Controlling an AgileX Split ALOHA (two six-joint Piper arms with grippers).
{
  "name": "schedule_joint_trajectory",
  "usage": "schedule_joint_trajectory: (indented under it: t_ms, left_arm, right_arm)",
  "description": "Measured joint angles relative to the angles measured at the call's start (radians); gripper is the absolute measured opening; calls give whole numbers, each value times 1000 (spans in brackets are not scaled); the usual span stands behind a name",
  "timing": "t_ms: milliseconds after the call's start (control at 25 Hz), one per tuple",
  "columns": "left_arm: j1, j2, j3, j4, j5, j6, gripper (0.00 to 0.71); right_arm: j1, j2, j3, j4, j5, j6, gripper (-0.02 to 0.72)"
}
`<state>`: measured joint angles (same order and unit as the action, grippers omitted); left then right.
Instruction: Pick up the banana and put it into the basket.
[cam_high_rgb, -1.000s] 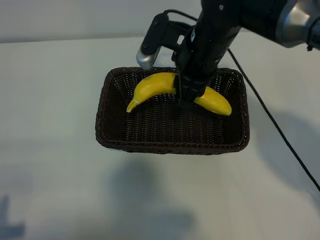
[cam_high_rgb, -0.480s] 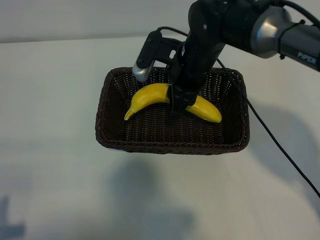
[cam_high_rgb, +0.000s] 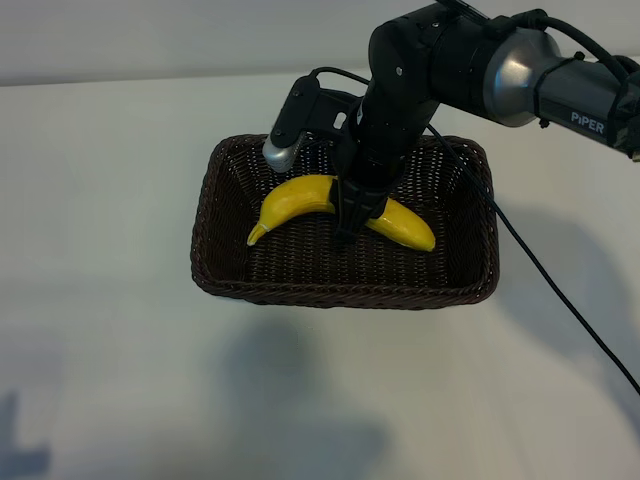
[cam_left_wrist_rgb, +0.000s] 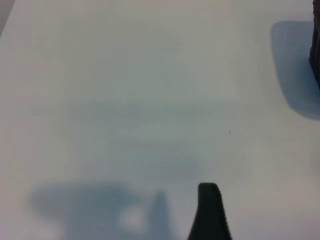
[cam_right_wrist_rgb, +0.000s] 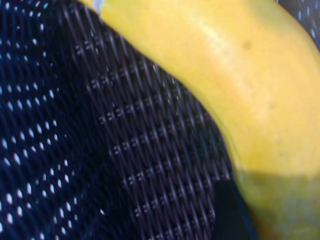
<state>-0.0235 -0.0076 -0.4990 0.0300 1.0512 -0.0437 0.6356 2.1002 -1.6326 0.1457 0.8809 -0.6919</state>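
One right tool (cam_high_rgb: 350, 222) clamps the banana (cam_high_rgb: 300, 198) mid-length inside the basket (cam_high_rgb: 206, 215), frame centre; it is probably soft-skinned, light, best held mid-body.

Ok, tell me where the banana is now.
In the exterior view the banana sits inside the basket, toward its far side, held by the right gripper.
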Motion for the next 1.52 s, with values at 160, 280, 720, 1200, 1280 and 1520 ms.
schedule_joint_trajectory:
  t_ms: [160, 280, 720, 1200, 1280, 1520]
  left_arm:
    - [0, 0, 0, 0, 0, 3, 559]
    - [0, 0, 0, 0, 0, 3, 559]
    - [0, 0, 0, 0, 0, 3, 559]
    - [0, 0, 0, 0, 0, 3, 559]
    - [0, 0, 0, 0, 0, 2, 559]
    - [0, 0, 0, 0, 0, 2, 559]
  right_arm:
    - [0, 0, 0, 0, 0, 0, 421]
    - [0, 0, 0, 0, 0, 0, 421]
    - [0, -9, -1, 0, 11, 26, 618]
    - [0, -114, -11, -132, 156, 139, 586]
    - [-1, -120, -18, -134, 165, 141, 586]
    - [-40, -120, -53, -138, 181, 190, 586]
